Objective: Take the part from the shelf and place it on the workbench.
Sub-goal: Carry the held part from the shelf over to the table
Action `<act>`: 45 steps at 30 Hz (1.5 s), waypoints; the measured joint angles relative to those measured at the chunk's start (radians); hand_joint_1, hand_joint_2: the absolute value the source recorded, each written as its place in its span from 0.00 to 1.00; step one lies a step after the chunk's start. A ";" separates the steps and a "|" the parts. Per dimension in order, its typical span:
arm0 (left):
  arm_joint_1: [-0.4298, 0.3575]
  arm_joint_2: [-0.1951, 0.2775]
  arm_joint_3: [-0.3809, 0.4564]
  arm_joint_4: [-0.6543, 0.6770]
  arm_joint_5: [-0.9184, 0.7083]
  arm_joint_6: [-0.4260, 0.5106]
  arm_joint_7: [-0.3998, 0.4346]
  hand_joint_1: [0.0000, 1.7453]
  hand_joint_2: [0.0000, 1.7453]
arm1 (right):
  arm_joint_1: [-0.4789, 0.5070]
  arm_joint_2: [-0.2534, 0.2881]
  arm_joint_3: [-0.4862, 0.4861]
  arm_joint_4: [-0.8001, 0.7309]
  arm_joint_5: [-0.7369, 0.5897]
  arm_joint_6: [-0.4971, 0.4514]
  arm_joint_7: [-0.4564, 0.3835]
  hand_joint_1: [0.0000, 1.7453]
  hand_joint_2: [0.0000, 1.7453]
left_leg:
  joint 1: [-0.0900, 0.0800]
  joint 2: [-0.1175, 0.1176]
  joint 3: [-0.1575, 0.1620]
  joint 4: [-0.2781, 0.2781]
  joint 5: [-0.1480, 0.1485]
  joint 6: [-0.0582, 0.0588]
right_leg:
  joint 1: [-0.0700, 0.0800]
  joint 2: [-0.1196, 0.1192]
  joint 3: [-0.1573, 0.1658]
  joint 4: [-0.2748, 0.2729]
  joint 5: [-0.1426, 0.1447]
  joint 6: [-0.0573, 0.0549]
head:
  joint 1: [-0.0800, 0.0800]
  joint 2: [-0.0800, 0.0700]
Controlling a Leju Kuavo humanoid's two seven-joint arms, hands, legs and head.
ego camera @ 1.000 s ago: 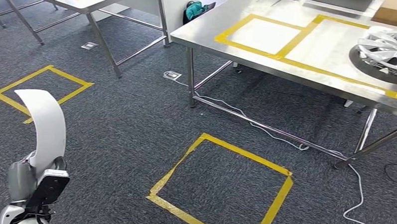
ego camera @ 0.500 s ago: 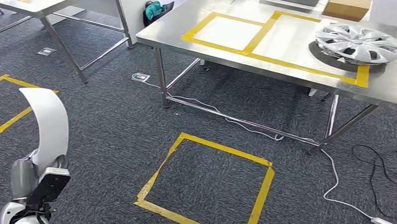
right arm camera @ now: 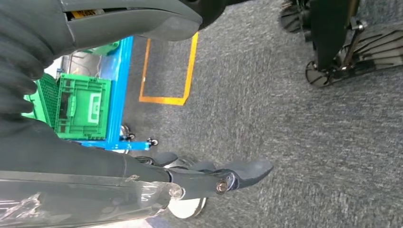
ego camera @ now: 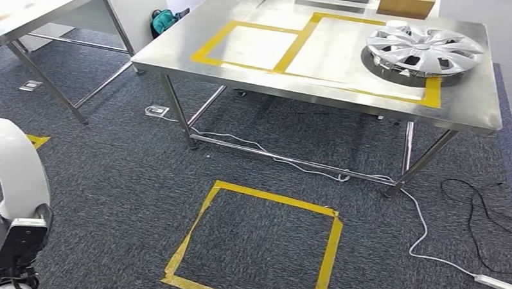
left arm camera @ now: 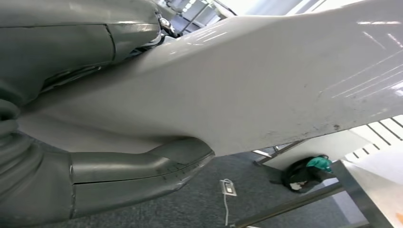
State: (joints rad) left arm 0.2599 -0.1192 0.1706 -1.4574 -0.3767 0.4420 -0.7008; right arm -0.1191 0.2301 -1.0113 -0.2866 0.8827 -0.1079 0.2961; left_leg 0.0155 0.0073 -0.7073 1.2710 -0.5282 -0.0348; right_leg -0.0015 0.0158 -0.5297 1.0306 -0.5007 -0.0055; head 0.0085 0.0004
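Left hand carrying the white part, counter sitting just ahead

Your left hand (left arm camera: 71, 156) is gripping the curved white part (ego camera: 11, 168) down at the lower left of the head view, and up close the wrist camera is showing the thick thumb pressing one face of the panel with the darker fingers (left arm camera: 109, 28) wrapping the other side. Your right hand (right arm camera: 204, 178) is hanging over the grey carpet with its fingers stretched out and nothing in them. Ahead you're looking at the steel counter (ego camera: 473, 110), yellow tape marking rectangles on its top, and a silver hubcap (ego camera: 424, 49) lying at its far right. A yellow taped square (ego camera: 253, 244) is lying on the carpet in front of it, with a white cable (ego camera: 424, 227) trailing nearby
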 joint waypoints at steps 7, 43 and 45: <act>-0.017 0.005 0.019 0.010 0.002 -0.008 0.000 1.00 1.00 | -0.007 0.005 0.009 0.009 -0.002 -0.007 -0.008 0.00 1.00 | -0.003 -0.014 0.086 -0.254 0.106 0.027 | 0.002 0.018 0.062 -0.016 -0.051 0.038 | 0.002 0.000; -0.034 -0.041 -0.079 0.018 -0.096 -0.030 -0.001 1.00 1.00 | 0.056 -0.030 -0.006 0.022 -0.053 0.038 -0.031 0.00 1.00 | 0.005 -0.015 0.133 -0.238 0.058 0.049 | -0.001 -0.007 -0.095 0.250 -0.127 0.062 | 0.014 0.000; -0.033 -0.041 -0.083 0.018 -0.096 -0.030 -0.001 1.00 1.00 | 0.061 -0.030 -0.007 0.023 -0.052 0.040 -0.030 0.00 1.00 | 0.003 -0.019 0.156 -0.238 0.037 0.050 | 0.000 -0.008 -0.151 0.270 -0.171 0.062 | 0.015 0.000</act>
State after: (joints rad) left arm 0.2270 -0.1602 0.0877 -1.4397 -0.4730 0.4119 -0.7019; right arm -0.0578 0.2003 -1.0181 -0.2641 0.8303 -0.0683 0.2660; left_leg 0.0186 -0.0112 -0.5517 1.0334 -0.4912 0.0155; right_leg -0.0019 0.0082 -0.6807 1.3007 -0.6713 0.0561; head 0.0237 0.0004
